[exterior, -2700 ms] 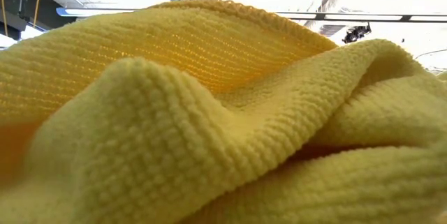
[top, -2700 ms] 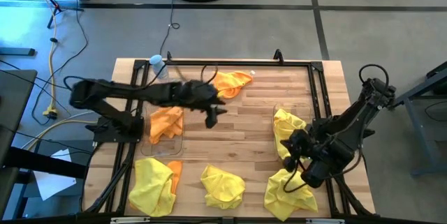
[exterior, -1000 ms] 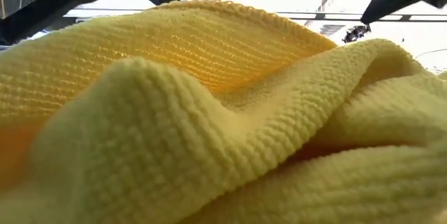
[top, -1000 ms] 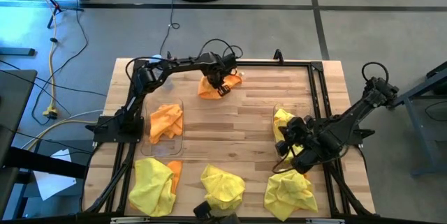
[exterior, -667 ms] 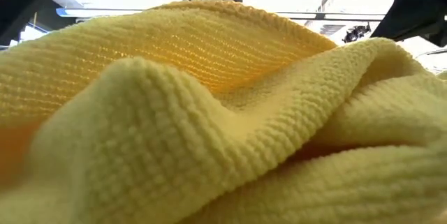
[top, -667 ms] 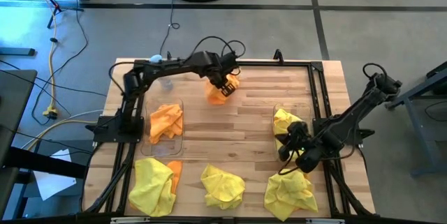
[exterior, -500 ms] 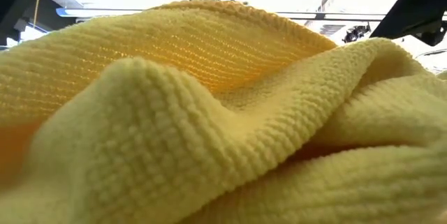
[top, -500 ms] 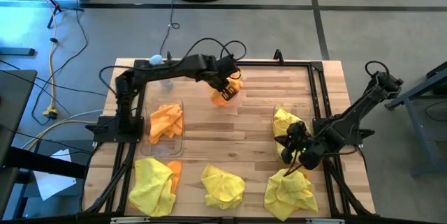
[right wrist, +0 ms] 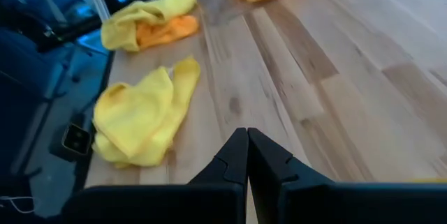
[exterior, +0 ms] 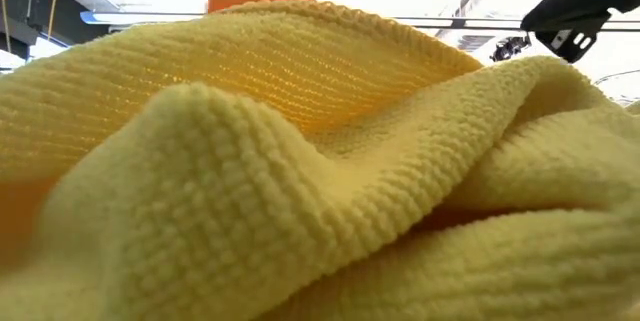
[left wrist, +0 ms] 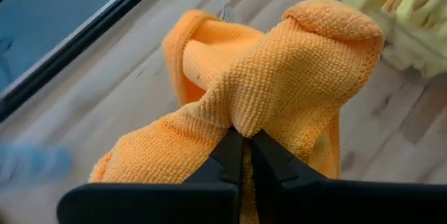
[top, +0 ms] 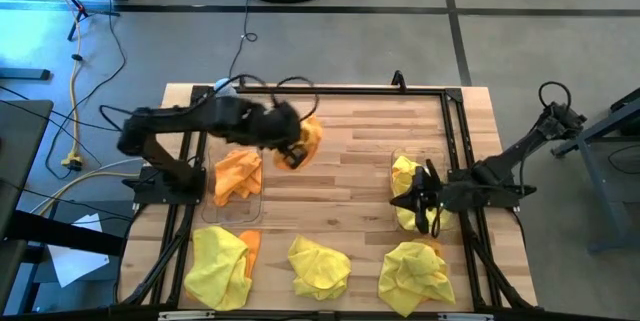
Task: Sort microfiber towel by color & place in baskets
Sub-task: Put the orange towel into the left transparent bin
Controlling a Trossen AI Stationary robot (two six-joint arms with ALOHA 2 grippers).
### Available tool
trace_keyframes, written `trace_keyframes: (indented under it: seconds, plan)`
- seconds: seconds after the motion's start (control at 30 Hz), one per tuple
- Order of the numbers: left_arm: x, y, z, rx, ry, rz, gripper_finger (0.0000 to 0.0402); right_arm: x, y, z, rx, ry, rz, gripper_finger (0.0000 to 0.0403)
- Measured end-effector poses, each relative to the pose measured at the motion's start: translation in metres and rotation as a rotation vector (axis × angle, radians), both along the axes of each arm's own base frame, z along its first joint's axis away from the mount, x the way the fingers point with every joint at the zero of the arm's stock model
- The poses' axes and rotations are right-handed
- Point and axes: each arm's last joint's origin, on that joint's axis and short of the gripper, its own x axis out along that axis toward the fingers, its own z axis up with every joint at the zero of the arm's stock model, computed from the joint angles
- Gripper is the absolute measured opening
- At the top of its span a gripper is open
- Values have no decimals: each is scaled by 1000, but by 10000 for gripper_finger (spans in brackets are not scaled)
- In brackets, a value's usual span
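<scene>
High view: left gripper (top: pixel 291 148), clamped on an orange towel (top: pixel 305 136), carries it toward the left basket (top: pixel 237 176) at 8 o'clock.

Left wrist view: fingers pinch a fold; next, release over that basket.

Right wrist view: right gripper (right wrist: pixel 247 155) closed, empty.

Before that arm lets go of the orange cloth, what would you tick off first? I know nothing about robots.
1. Left gripper shut on the orange cloth: ok.
2. Cloth lifted off the table: ok, it hangs in the air.
3. Left basket holds only orange: ok.
4. Cloth above that basket: not ok, it is beside the basket's far right corner.
5. Right gripper shut and holding nothing: ok.
6. Right arm away from the left basket: ok, it is at the right basket with the yellow cloths.
</scene>
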Motion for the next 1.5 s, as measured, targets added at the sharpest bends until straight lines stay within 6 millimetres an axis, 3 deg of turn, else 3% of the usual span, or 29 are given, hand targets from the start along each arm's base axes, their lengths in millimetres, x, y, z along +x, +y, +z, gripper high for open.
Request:
trace_keyframes:
  seconds: [0.17, 0.33, 0.8, 0.93, 1.07, 1.3, 1.5]
  plan:
    - [-36, -28, 5, -37, 88, 97, 0, 4, -5, 2, 16, -9, 13, 0]
    - [-49, -48, -4, -48, 104, 81, 0, 6, -9, 2, 16, -8, -11, 0]
    - [-97, -61, -82, -171, 335, 190, 0, 14, -16, 9, 103, -90, -93, 0]
    - [-100, -66, -104, -251, 369, 149, 0, 15, -19, 10, 129, -93, -125, 0]
    - [-91, -69, -128, -273, 353, -4, 0, 17, -23, 10, 148, -97, -162, 0]
    - [-96, -50, -166, -226, 455, -65, 0, 19, -29, 10, 156, -110, -208, 0]
    - [-95, -44, -182, -291, 470, -142, 5, 20, -33, 11, 162, -121, -266, 0]
